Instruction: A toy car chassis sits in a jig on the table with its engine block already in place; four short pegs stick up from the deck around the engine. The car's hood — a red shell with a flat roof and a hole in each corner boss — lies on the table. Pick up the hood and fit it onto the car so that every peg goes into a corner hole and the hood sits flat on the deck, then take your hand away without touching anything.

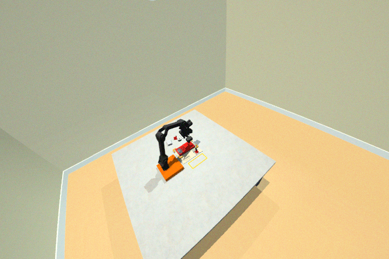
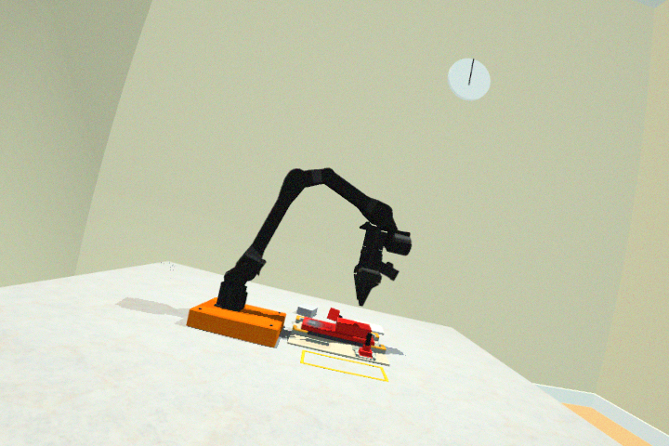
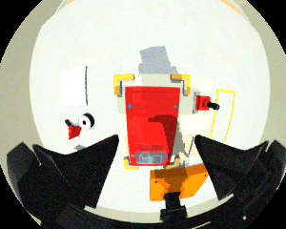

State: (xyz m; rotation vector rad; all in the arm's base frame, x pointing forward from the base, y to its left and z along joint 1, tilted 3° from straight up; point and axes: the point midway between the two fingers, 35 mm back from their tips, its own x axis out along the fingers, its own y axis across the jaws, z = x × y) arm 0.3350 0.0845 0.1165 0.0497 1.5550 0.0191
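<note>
Hood (image 3: 153, 124): seated on chassis, apparently flat. Gripper (image 2: 363, 299): open, empty, above hood's 12 o'clock. Remaining: retreat.

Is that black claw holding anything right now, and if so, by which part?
Nothing is held. The tool hangs open in the air above the car, and the red hood sits on the chassis below, apart from the fingers.

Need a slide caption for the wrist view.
Open gripper above the red hood seated on the car in its jig.

Bright even light, soft shadows, fisheye wrist
</note>
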